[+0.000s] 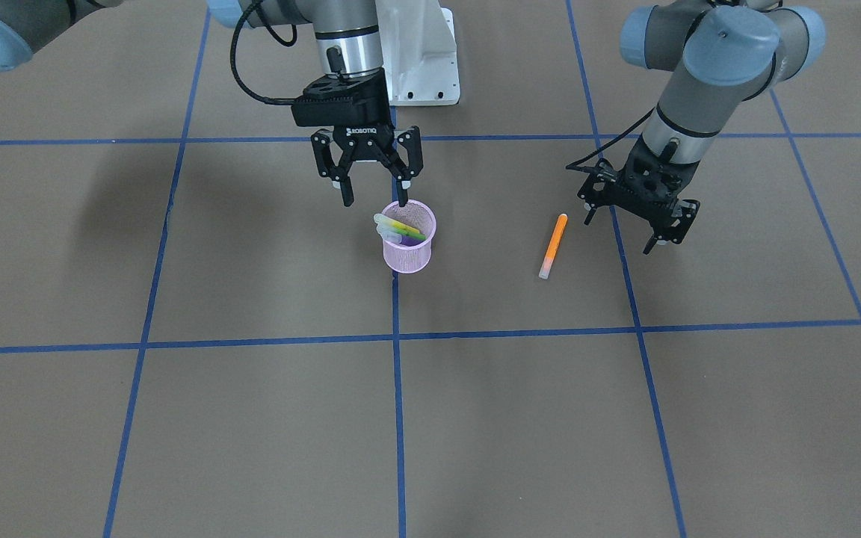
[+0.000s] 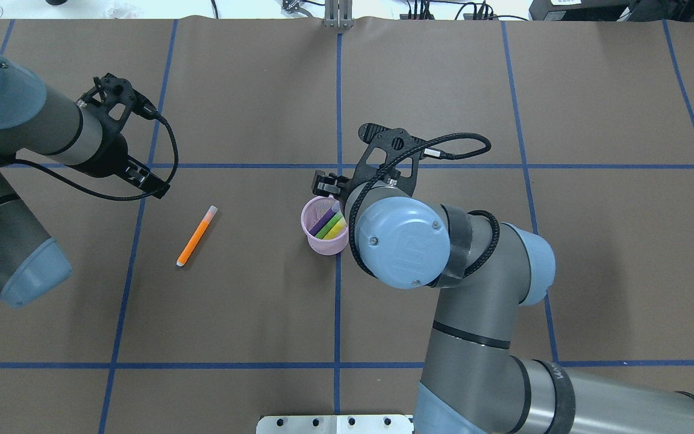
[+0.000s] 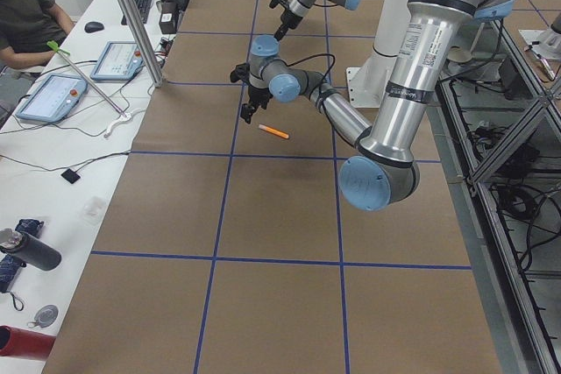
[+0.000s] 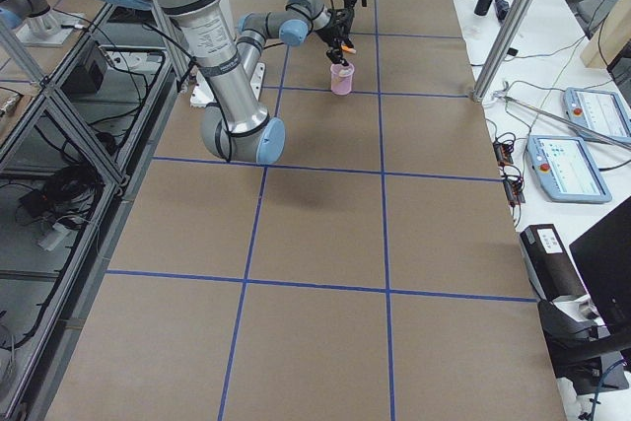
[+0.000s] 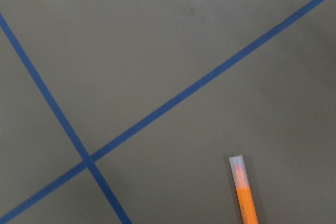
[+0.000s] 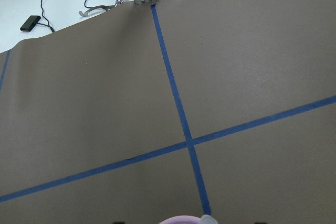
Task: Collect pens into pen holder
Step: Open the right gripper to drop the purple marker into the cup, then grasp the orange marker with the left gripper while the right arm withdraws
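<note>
Across the brown-papered table (image 1: pixel 251 418), wide bare room is seen on every side of the task's things, broken only by the blue tape lines (image 1: pixel 398 418) laid out as a grid. Along the far edge in the overhead view the paper is bounded by a white bench (image 2: pixel 142 7) strewn with cables, and an aluminium post (image 2: pixel 338 12) is fixed there at the middle line. At the robot's edge a white base plate (image 1: pixel 430 67) is bolted down.

The pen holder (image 1: pixel 409 243) is stood upright on the middle tape line, near a crossing, with open surface all round it. A purple pen (image 2: pixel 323 222), a green pen (image 2: pixel 330 227) and a yellow pen (image 2: pixel 338 229) are leaned inside it. The orange pen (image 1: pixel 553 245) is laid flat on the paper, well apart from the holder on the robot's left, its pale cap turned away from the robot.

The right gripper (image 1: pixel 375 198) is held tilted over the holder, jaws spread wide and nothing gripped. The height of the fingertips over the rim, and contact with it, cannot be judged. Its arm is angled in from the overhead view's lower right and bent at the elbow.

The left gripper (image 1: pixel 619 233) is hung tilted above the table, near the orange pen but clear of it, its fingers seemingly parted and empty. Only the pen's cap end is caught by its wrist camera
</note>
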